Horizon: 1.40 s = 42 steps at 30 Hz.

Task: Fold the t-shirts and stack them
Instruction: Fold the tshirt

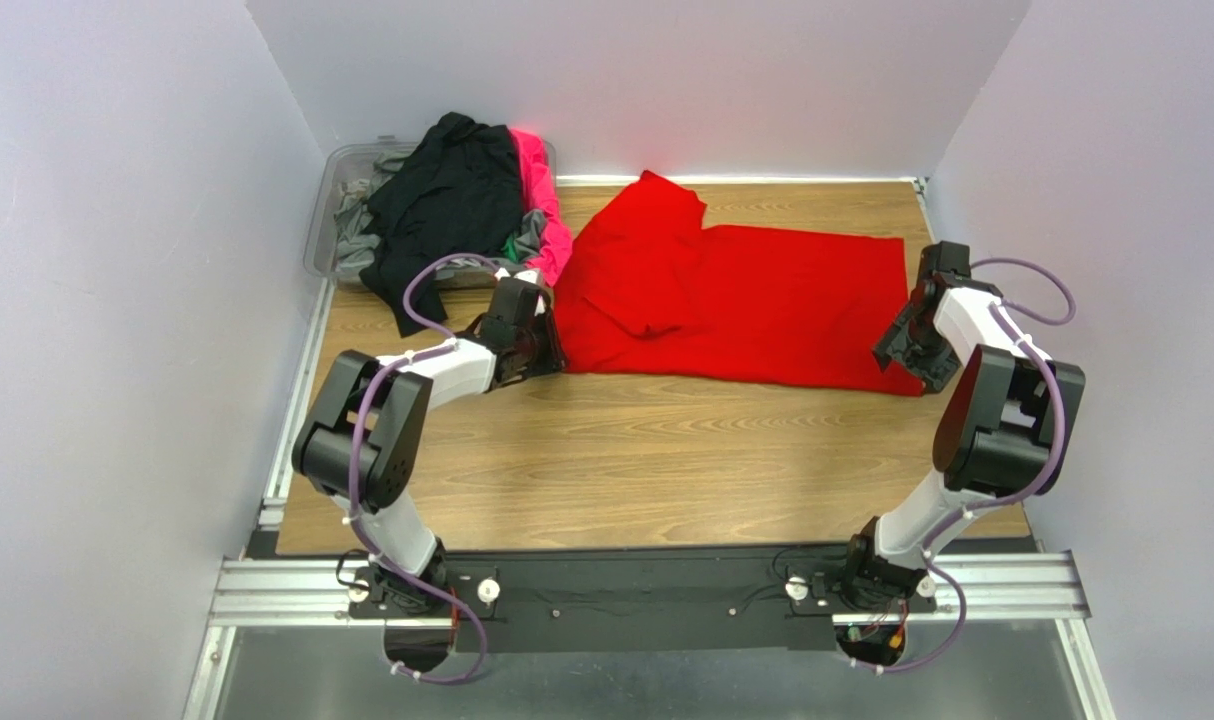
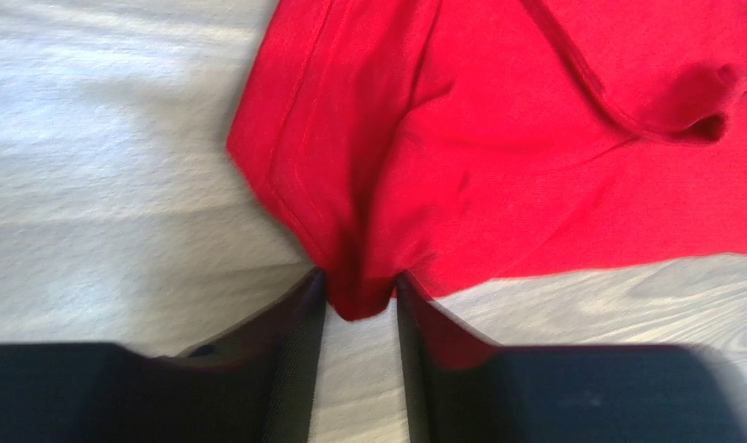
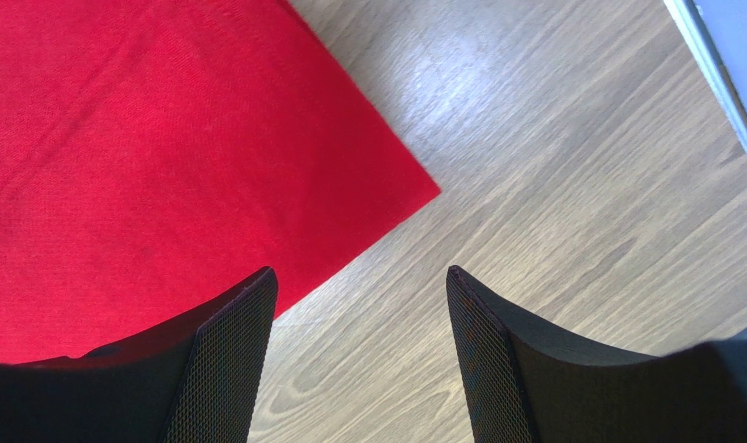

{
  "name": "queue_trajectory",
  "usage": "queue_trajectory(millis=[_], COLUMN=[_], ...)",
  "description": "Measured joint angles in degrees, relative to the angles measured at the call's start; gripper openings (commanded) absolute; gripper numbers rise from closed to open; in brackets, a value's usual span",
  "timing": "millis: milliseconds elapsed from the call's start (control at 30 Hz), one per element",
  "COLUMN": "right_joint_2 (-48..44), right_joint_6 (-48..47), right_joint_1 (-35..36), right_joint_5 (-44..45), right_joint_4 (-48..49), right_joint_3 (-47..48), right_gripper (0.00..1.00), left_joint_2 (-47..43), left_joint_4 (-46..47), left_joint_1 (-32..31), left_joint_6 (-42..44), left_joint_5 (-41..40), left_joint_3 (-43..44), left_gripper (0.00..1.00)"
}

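1. The bright red soft cloth t-shirt (image 1: 779, 300) lies spread over the far half of the wooden table (image 1: 643, 450), with one side flapped over.
2. My left gripper (image 2: 359, 277) is clamped on a bunched tuck at the shirt's near-left edge.
3. My right gripper (image 3: 359, 272) hangs with its fingers apart over the near-right corner. I judge it should drop and pinch that corner squarely.
4. Then I lift both ends level, so the fold lands straight.

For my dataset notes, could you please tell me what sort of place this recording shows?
Probably a robotics lab test cell: plain pale partition walls enclose a wood-grain tabletop, with a silver metal mounting rail along its near edge.
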Motion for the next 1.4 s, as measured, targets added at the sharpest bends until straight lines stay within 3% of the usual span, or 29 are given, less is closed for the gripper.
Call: queue_trajectory(millis=[67, 133, 867, 1400], right_joint_2=[0.3, 0.5, 4.4, 4.5], right_joint_6=[0.0, -0.1, -0.4, 0.6], right_joint_1=[-0.3, -0.5, -1.9, -2.4], right_joint_5=[0.3, 0.7, 1.0, -1.5], right_joint_4=[0.0, 0.0, 1.6, 4.5], right_joint_3=[0.0, 0.0, 0.1, -2.0], right_gripper=[0.74, 0.74, 0.73, 0.57], left_joint_2=[1.1, 1.9, 2.1, 2.1], left_joint_4=[1.5, 2.6, 1.1, -7.1], left_joint_1=[0.3, 0.5, 4.5, 4.5], left_joint_6=[0.0, 0.1, 2.2, 5.5], left_joint_5=[0.9, 1.8, 5.6, 5.6], left_joint_3=[0.2, 0.3, 1.0, 6.3], left_gripper=[0.08, 0.00, 0.00, 0.00])
